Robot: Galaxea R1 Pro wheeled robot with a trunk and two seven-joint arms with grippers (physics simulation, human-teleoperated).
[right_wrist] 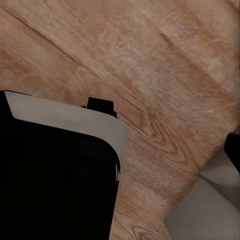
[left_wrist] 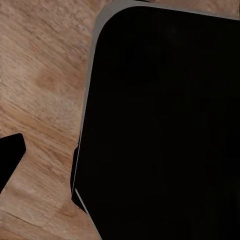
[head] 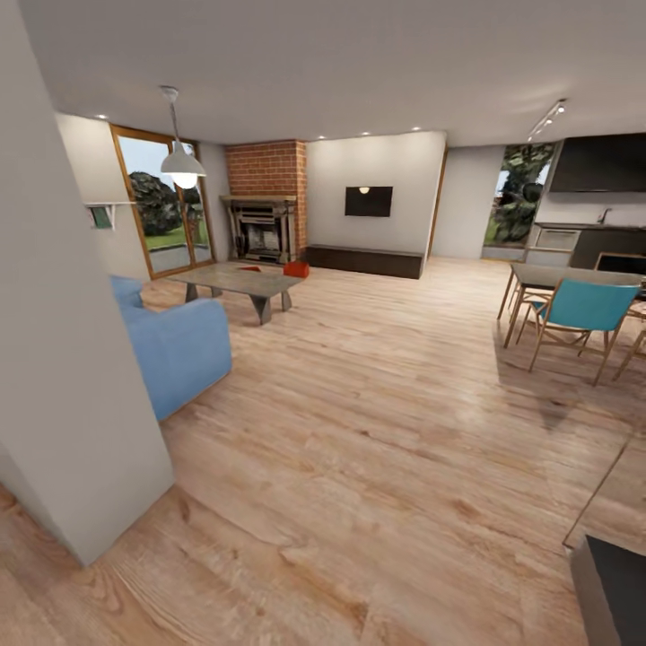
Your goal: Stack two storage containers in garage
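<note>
In the head view I look across the living room with its light wood plank floor. One orange-red storage container stands on the floor far ahead, by the far end of the coffee table. A small red shape shows at the table top; I cannot tell what it is. A dark fingertip shows at the edge of the left wrist view, and another dark fingertip at the edge of the right wrist view, the left one over bare wood floor, the right one against the foot of the grey-white wall, both beside the robot's black base. Neither holds anything that I can see.
A white wall corner stands close on the left, with the blue sofa behind it. A dining table with chairs is at the right. The brick fireplace and the glass doors lie at the far wall. Wide open floor runs ahead.
</note>
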